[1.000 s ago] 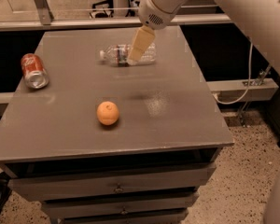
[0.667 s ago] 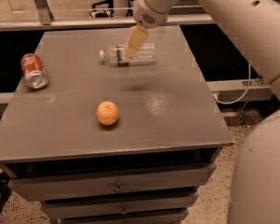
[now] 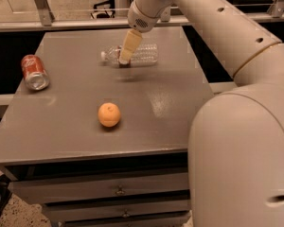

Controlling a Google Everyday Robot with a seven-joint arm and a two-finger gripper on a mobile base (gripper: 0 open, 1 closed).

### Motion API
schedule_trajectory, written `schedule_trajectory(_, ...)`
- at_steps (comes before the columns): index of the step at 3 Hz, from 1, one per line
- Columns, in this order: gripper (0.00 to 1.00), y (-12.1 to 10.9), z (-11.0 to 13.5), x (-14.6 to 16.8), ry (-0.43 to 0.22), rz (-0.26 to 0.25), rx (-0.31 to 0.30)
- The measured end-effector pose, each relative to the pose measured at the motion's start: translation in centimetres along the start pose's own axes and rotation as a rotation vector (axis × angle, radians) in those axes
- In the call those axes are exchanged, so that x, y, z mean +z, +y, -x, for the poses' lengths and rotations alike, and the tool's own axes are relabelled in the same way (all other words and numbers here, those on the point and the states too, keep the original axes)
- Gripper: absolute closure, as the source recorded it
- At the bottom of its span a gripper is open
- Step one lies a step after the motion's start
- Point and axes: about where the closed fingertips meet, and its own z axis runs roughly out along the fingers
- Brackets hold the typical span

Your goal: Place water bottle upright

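Over the far part of the flat grey table [image 3: 180,103], the cream-coloured gripper [image 3: 125,60] on the white robot arm [image 3: 203,18] points downward. Its tip is at the middle part of the small clear ribbed plastic water bottle [image 3: 144,54], in front of it from this view. Whether the gripper is wide, narrow or holding the bottle, I cannot tell.

The water bottle lies on its side on the table, not upright. Its white cap is just to the left of the gripper and its ribbed body goes out to the right of it. If there is water inside, I cannot tell.

Well apart to the left of the gripper, and a little nearer to the camera, the red metal soda can [image 3: 34,72] also lies on its side, with its silver end turned to the camera. Its content does not show.

Nearer to the camera than the gripper, and slightly left, a round orange fruit [image 3: 109,114] rests alone on the table. Below the table top are grey drawers [image 3: 118,190] with small handles.
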Motion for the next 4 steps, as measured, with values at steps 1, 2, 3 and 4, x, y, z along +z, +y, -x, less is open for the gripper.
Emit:
schedule_trajectory(1, 0.0, 0.1, -0.2, 2.9, 0.056, 0.055, -0.012)
schedule_trajectory(2, 0.0, 0.5, 0.0, 4.4, 0.097, 0.101, -0.037)
schedule_trajectory(3, 0.0, 1.1, 0.2, 5.6, 0.141, 0.141, -0.066)
schedule_trajectory(4, 0.03, 1.5, -0.4, 6.4, 0.188, 0.172, -0.075)
